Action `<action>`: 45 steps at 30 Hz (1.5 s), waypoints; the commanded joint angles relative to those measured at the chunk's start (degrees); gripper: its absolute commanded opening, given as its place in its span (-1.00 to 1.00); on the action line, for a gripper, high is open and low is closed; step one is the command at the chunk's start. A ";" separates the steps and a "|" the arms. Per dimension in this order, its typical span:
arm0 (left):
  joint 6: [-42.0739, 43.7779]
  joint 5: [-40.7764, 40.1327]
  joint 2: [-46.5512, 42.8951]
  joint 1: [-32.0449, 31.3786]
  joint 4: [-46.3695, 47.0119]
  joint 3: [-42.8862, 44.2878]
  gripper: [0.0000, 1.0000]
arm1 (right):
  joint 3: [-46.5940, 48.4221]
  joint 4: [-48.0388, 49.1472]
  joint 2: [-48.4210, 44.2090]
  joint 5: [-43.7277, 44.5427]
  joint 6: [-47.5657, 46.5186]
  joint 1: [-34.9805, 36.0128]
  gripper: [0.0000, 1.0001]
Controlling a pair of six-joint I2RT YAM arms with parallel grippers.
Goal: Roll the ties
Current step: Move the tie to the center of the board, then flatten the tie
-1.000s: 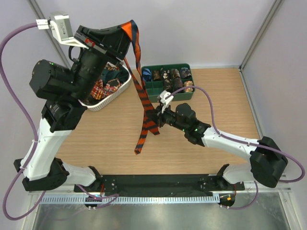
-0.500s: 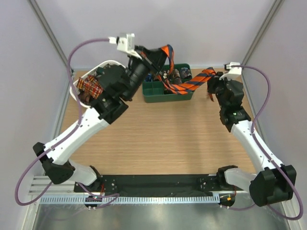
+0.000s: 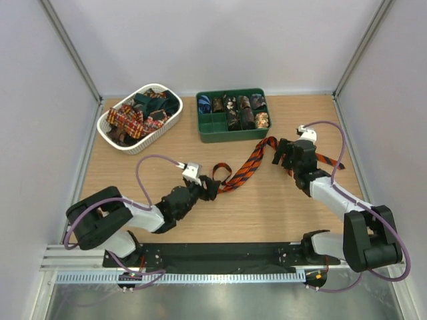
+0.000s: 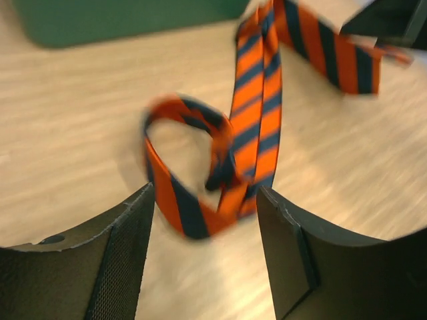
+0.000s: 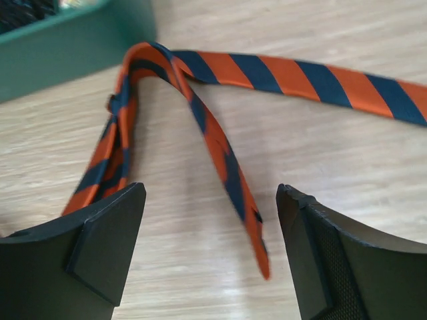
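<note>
The orange-and-black striped tie (image 3: 243,172) lies loose on the wooden table, running from a small loop on the left to a folded bend by the green tray. My left gripper (image 3: 210,187) sits low at the looped end, open. In the left wrist view the loop (image 4: 193,167) lies just ahead of the open left gripper (image 4: 205,213), touching neither pad. My right gripper (image 3: 281,155) is at the tie's right part, open. In the right wrist view a narrow tail of the tie (image 5: 230,173) lies between the spread fingers of the right gripper (image 5: 210,223), ungripped.
A white oval basket (image 3: 111,119) with several loose ties stands at the back left. A green compartment tray (image 3: 213,130) holding rolled ties sits at the back centre, also seen as the green tray wall (image 5: 60,47) close to the right gripper.
Both arms have come down from holding the tie stretched in the air. Both grippers have opened and the tie now rests on the table.
</note>
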 commanded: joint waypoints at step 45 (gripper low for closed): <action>-9.39 -0.83 12.95 5.24 -63.19 42.86 0.66 | 9.62 -18.32 7.66 6.04 25.11 -2.28 0.69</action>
